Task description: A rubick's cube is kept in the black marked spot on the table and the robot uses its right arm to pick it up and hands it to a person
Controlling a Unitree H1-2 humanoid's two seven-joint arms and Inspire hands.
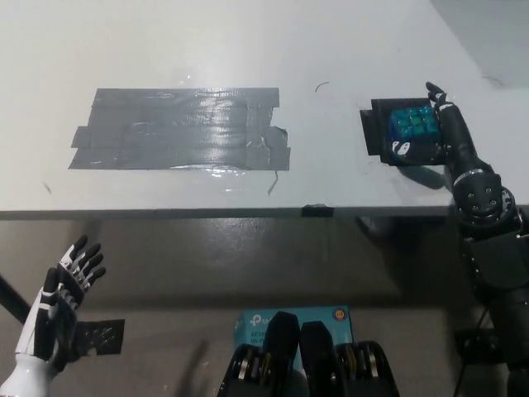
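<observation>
The Rubik's cube (411, 130), its top face green-blue, rests on the black marked spot (374, 124) at the right side of the white table (248, 50). My black right hand (442, 136) lies against the cube's right side with its fingers open. The cube still appears to touch the table. My white left hand (62, 298) rests below the table edge at the lower left, fingers spread and holding nothing.
A large patch of grey tape (182, 128) covers the table's middle left. The table's front edge (248, 212) runs across the picture, with a small black clip (317, 210) on it. A blue box (293, 318) sits on the floor below.
</observation>
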